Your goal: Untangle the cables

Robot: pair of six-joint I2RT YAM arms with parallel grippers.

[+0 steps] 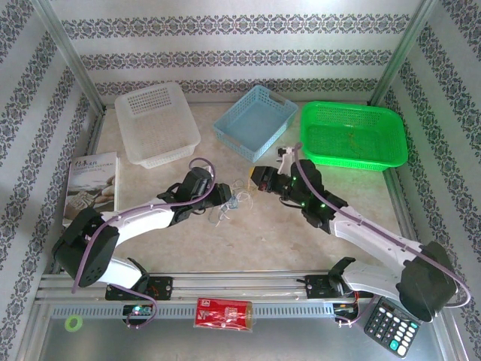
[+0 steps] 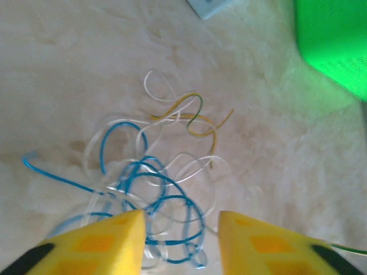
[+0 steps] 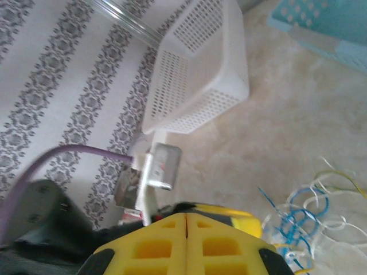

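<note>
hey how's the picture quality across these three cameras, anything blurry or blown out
Top external: evenly lit and sharp. Left wrist: cables fairly crisp, near yellow fingers blurred, green basket glaringly overexposed. Right wrist: soft all over, white basket hazy.

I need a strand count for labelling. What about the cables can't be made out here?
1. Top external: the cables are too small to separate strands.
2. Left wrist: blue loops pass behind the left gripper, partly hidden.
3. Right wrist: the tangle is cut off by the right and bottom edges.
</note>
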